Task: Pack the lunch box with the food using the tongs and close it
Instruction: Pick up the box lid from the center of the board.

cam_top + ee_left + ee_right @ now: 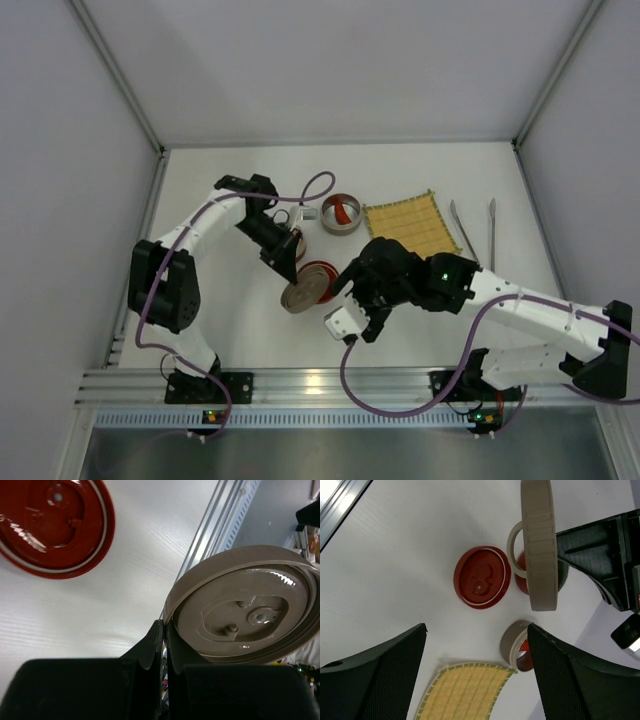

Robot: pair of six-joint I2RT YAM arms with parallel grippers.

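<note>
The left gripper (161,630) pinches the rim of the taupe lid (245,615), held on edge. Just beyond sits the round lunch box (345,230) with a red piece (342,211) inside. The right gripper (476,630) gapes empty. The tongs (463,230) lie right of the bamboo mat (405,222), pointing away, nearer the right arm. No writing is legible.

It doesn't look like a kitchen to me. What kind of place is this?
Probably a robot test booth: plain grey walls box in a white table, and a left arm and right arm are bolted to a metal rail.
</note>
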